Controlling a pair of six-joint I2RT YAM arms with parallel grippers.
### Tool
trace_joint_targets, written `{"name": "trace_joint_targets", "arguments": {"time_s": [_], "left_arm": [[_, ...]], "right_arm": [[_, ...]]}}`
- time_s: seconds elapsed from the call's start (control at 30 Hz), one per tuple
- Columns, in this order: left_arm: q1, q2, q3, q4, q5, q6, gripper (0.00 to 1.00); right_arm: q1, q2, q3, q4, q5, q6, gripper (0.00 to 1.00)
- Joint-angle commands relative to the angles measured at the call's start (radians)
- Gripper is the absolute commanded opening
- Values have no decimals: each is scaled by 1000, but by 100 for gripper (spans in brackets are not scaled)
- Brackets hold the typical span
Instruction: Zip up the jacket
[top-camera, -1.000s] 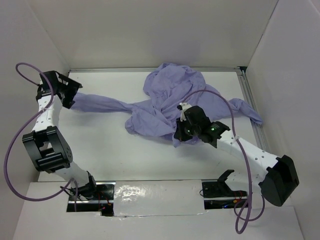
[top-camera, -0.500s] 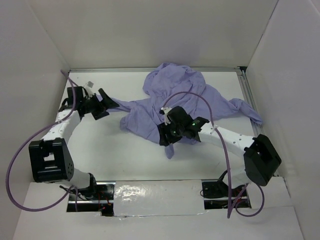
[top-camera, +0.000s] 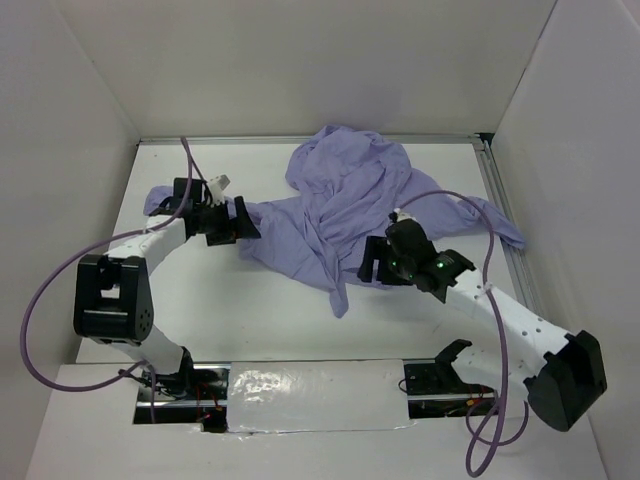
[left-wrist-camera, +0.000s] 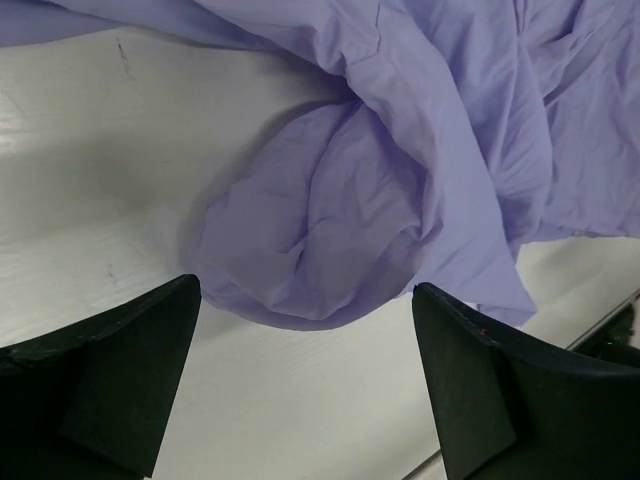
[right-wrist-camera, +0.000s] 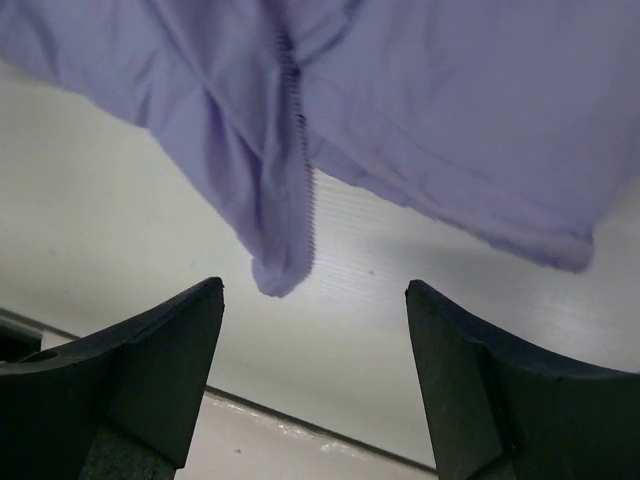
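Observation:
The lavender jacket lies crumpled across the back middle of the white table, one sleeve reaching left and another right. A narrow flap points toward the near edge. My left gripper stands open at the jacket's left edge. In the left wrist view a rounded fold of the jacket lies just past the left gripper, with nothing between the fingers. My right gripper is open just right of the flap. Zipper teeth run down the flap's tip ahead of the right gripper.
White walls enclose the table on three sides. A metal rail runs along the right edge. Purple cables loop beside both arms. A shiny strip lies along the near edge between the arm bases.
My right gripper opened, let go of the jacket flap it had dragged forward and left, and backed off to the right. My left arm swung right from the sleeve end to the jacket's body.

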Motion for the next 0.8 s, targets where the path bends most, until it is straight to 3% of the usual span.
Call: {"name": "trace_joint_targets", "arguments": {"time_s": [0.0,0.1,0.27,0.43,0.53,0.57,0.6,0.63,0.67,0.7,0.77], "left_arm": [[-6,31,48,-11,-39,85,99],[-45,77,60,-16,-40,101,99],[-91,168,86,-57,-132,81,99],[-112,237,154,-90,-156,71,99],[-114,226,140,-48,-78,82,77],[-115,223,140,-34,-41,84,57],[-117,217,135,-30,-15,85,45],[-120,202,131,-24,49,94,22],[-123,191,126,-17,71,93,9],[-126,183,123,-19,88,84,0],[-128,150,122,-20,160,70,0]], "right_arm": [[-39,-48,-95,-172,26,178,80],[-88,-41,-151,-170,26,291,80],[-165,25,-195,-42,16,345,79],[-178,126,-176,78,133,394,79],[-190,197,-142,112,176,429,78],[-199,227,-134,112,190,434,78],[-202,241,-129,132,197,427,77],[-205,258,-113,130,237,437,74],[-217,290,-103,136,253,434,71],[-228,303,-77,141,266,439,59],[-242,333,-59,164,291,416,33]]}}
